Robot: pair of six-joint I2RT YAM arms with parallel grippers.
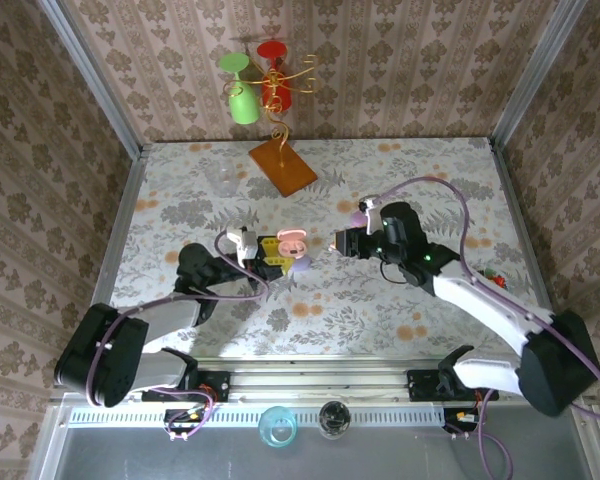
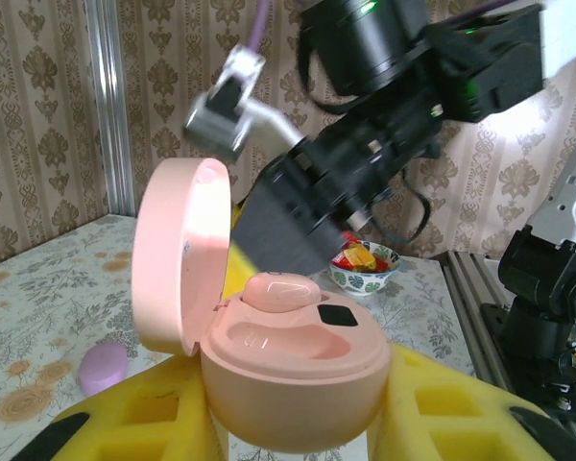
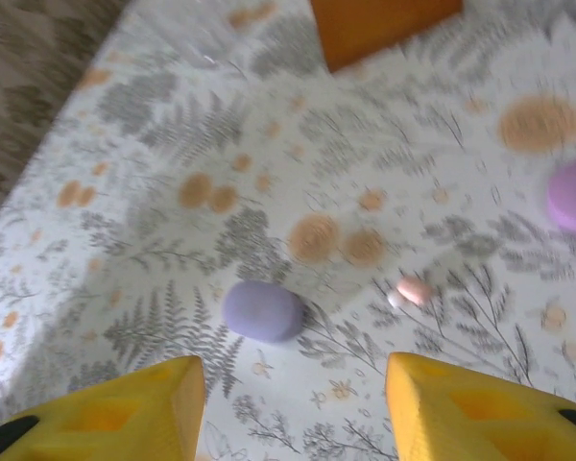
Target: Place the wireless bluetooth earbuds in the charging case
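Observation:
My left gripper (image 2: 298, 427) is shut on the open pink charging case (image 2: 293, 370), its yellow fingers (image 2: 442, 403) pressed to both sides. The lid (image 2: 178, 254) stands up on the left. One pink earbud (image 2: 278, 291) sits in the far slot; the near slot (image 2: 283, 341) is bare. In the top view the case (image 1: 292, 241) lies mid-table beside the left gripper (image 1: 270, 258). My right gripper (image 3: 290, 389) hangs open above the table with nothing between its fingers. Another pink earbud (image 3: 413, 290) lies loose on the cloth ahead of it. In the top view the right gripper (image 1: 338, 243) is just right of the case.
A shut lilac pebble-shaped case (image 3: 262, 310) lies below the right gripper and shows again (image 1: 301, 264). A mauve case (image 3: 571, 195) lies further right. An orange board (image 1: 282, 165), a clear cup (image 1: 223, 178) and a stand of coloured glasses (image 1: 258, 85) are at the back. A candy bowl (image 2: 365, 267) sits at the right edge.

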